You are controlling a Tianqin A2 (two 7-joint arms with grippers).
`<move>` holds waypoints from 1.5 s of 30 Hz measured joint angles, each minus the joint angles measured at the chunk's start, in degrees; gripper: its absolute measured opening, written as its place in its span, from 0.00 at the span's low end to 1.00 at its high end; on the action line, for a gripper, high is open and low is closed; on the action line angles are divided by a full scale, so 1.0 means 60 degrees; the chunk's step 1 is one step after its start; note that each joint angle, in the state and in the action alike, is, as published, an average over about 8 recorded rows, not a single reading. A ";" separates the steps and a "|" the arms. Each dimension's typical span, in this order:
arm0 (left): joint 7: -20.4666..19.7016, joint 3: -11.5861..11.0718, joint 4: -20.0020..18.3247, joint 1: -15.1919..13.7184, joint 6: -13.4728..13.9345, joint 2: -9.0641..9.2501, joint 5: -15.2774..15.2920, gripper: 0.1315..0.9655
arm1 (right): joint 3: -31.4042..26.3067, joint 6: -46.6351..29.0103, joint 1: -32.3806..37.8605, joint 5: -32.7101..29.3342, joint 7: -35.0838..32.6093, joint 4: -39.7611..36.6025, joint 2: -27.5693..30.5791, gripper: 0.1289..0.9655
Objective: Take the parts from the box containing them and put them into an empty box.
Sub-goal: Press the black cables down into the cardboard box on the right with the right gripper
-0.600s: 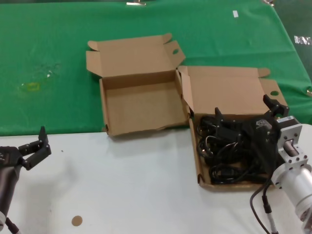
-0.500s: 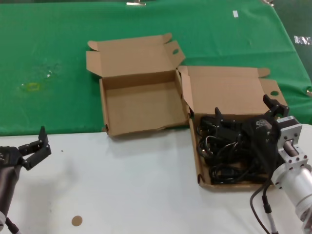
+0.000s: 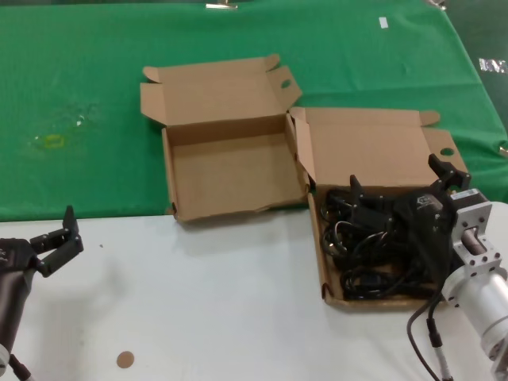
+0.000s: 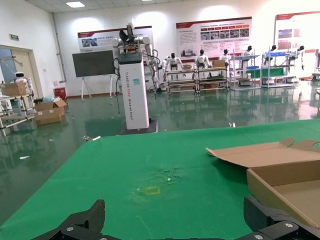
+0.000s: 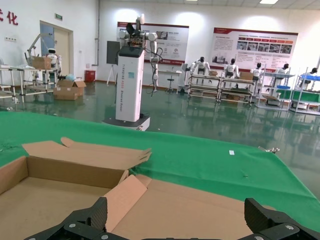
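Claws first, since they sit closest: the left claw (image 3: 59, 238) hangs low over the bare white table (image 3: 222, 302) at the robot's near left, its two fingers spread apart with nothing between them, well away from both boxes. The right claw (image 3: 397, 194) is at the near right, already over the box containing them (image 3: 373, 151), and its fingers stand wide apart too; one tip rises above the black tangle near the box's middle, the other close to the lid's right side. Nothing is clamped in it.

Directly under and just ahead of that right claw lie the parts (image 3: 365, 254): looped black cables with chunky plugs, heaped across the floor of the full box. The heap spreads left of the claw towards the box's left wall, and no single bundle's long axis can be told apart from the rest in the head view. The right wrist view looks out over cardboard flaps and the green cloth (image 3: 79, 95) rather than down on the cables, so it does not settle which bundle lies between the fingers.

Farther off and to the left, touching the full box at its lid corner, sits an empty box (image 3: 230, 171), open and bare inside, lid folded back.

My judgement: the right arm is far the nearer to the cables and should take the grasp, dropping straight down; the carry then runs left and slightly away from the robot
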 joint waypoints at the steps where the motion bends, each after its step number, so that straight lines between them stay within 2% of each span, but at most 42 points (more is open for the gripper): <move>1: 0.0000 0.0000 0.0000 0.0000 0.0000 0.0000 0.0000 1.00 | 0.0000 0.0000 0.0000 0.0000 0.0000 0.0000 0.0000 1.00; 15: 0.0000 0.0000 0.0000 0.0000 0.0000 0.0000 0.0000 1.00 | 0.0000 0.0000 0.0000 0.0000 0.0000 0.0000 0.0000 1.00; 24: 0.0000 0.0000 0.0000 0.0000 0.0000 0.0000 0.0000 0.95 | -0.0057 0.0028 -0.0009 0.0031 0.0038 0.0022 0.0048 1.00; 29: 0.0000 0.0000 0.0000 0.0000 0.0000 0.0000 0.0001 0.87 | -0.0380 0.0296 0.0033 0.0331 0.0201 0.0057 0.0378 1.00; 32: 0.0000 0.0000 0.0000 0.0000 0.0000 0.0000 0.0001 0.81 | -0.0788 0.0597 0.0129 0.0768 0.0322 0.0095 0.0836 1.00; 36: 0.0000 0.0000 0.0000 0.0000 0.0000 0.0000 0.0001 0.81 | -0.1610 0.0975 0.0416 0.1569 0.0426 0.0183 0.1857 1.00; 41: -0.0001 0.0000 0.0000 0.0000 0.0000 0.0000 0.0001 0.68 | -0.2903 0.0937 0.1163 0.2380 0.0677 0.0226 0.3615 1.00; 44: -0.0001 0.0000 0.0000 0.0000 0.0000 0.0000 0.0001 0.59 | -0.3663 0.0483 0.1814 0.2472 0.1062 0.0130 0.4675 1.00; 45: -0.0001 0.0000 0.0000 0.0000 0.0000 0.0000 0.0001 0.59 | -0.3885 0.0267 0.2049 0.2419 0.1221 0.0077 0.4992 1.00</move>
